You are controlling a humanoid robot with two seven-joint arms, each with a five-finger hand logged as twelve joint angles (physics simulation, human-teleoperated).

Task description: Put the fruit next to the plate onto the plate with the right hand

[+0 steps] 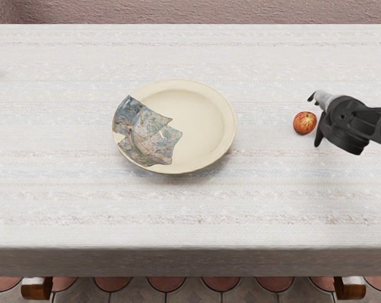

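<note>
Loosely spread robot hand [333,120] beside apple [304,122]

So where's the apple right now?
Head view: the apple sits on the table right of the plate, close beside the right hand.

The plate [203,120] is cream, the apple [304,122] red-yellow, the sheet [145,132] mottled blue-grey, the tablecloth [190,208] pale-striped
</note>
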